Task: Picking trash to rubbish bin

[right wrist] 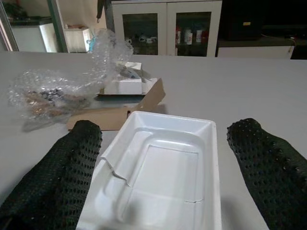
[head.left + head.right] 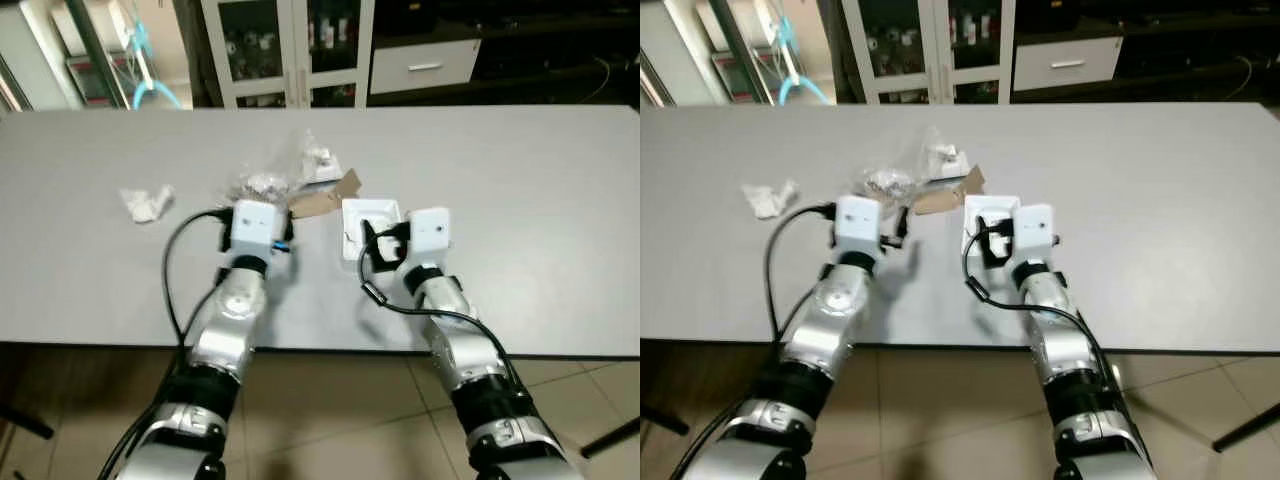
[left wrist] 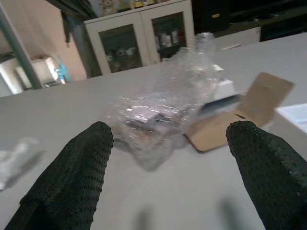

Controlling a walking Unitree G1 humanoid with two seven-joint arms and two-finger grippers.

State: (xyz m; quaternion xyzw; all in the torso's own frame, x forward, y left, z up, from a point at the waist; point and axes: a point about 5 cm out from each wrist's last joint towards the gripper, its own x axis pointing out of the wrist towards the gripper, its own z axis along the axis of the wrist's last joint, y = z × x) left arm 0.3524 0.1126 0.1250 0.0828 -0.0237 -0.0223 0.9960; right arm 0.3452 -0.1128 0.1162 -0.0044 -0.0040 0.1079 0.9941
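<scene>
Here both grippers reach over trash on the table (image 2: 560, 200).
The right gripper (image 1: 165, 179), fingers spread, flanks the tray (image 1: 163, 177); the left gripper (image 3: 168, 158), also spread, faces the wrap (image 3: 163, 108) just beyond. Wrap contents unclear.

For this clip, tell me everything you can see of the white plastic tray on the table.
The shallow white plastic tray is rectangular with rounded corners and a stepped inner recess. It looks like thin moulded plastic, empty, with a crack in its near-left rim. It lies flat and open side up on the grey table, just ahead of the right gripper, whose two black fingers stand open on either side of its near end without visibly touching it. Its far edge lies close to the brown cardboard piece; contact cannot be told.
</scene>
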